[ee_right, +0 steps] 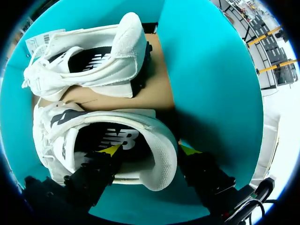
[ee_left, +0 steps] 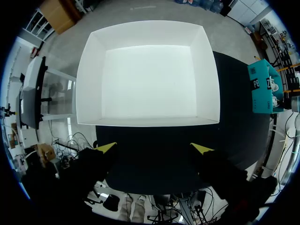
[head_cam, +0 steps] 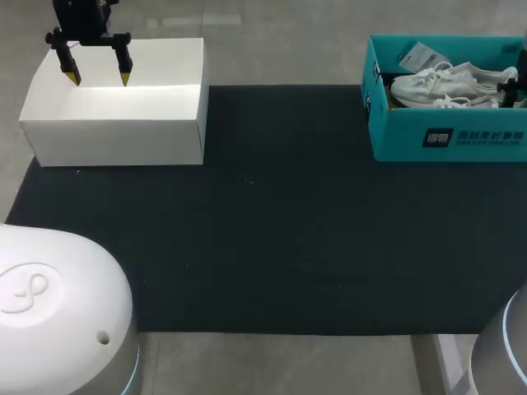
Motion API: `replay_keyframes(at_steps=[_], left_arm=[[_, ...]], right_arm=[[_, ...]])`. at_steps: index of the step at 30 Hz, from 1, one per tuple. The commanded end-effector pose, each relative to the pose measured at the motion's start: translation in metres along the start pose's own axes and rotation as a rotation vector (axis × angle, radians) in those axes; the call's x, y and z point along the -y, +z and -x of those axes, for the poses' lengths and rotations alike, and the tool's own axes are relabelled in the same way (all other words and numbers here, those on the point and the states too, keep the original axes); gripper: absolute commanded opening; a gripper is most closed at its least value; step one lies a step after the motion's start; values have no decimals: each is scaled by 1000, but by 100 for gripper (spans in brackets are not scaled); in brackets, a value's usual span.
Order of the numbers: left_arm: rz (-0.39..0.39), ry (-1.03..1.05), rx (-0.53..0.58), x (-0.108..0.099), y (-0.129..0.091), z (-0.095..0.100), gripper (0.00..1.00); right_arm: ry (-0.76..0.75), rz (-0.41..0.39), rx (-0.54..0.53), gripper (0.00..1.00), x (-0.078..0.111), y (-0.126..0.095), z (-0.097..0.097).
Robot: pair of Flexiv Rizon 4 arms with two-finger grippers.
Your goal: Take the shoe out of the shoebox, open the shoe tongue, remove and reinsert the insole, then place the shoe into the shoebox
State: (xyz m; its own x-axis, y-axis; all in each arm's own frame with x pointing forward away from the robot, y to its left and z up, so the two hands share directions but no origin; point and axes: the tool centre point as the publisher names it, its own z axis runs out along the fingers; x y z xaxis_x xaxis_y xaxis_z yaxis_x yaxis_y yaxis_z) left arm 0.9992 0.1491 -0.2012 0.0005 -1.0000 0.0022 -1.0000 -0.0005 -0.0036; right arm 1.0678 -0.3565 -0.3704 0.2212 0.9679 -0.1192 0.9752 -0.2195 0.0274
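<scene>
A teal shoebox [head_cam: 445,136] stands at the table's far right with two white shoes [head_cam: 445,82] lying in it. In the right wrist view, my right gripper [ee_right: 150,150] straddles the heel of the nearer shoe [ee_right: 56,145]. One yellow tip is inside the shoe opening over the dark insole, and the other is outside the heel, next to the teal box wall [ee_right: 211,70]. The fingers stand apart and do not pinch the heel. The second shoe [ee_right: 93,61] lies ahead of the gripper. My left gripper [head_cam: 99,78] hangs open over the white box [head_cam: 115,99] at the far left, holding nothing.
A black mat [head_cam: 272,214] covers the middle of the table between the white box and the shoebox. The white box [ee_left: 145,79] is an open tray with nothing inside. A paper tag [head_cam: 420,56] lies in the shoebox's back corner.
</scene>
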Motion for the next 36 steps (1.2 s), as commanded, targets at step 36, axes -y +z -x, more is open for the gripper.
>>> replay_keyframes(at_steps=[36], left_arm=[[1, 0, 1, 0, 0, 0, 100]], right_arm=[[182, -4, 146, 0, 23, -148, 9]])
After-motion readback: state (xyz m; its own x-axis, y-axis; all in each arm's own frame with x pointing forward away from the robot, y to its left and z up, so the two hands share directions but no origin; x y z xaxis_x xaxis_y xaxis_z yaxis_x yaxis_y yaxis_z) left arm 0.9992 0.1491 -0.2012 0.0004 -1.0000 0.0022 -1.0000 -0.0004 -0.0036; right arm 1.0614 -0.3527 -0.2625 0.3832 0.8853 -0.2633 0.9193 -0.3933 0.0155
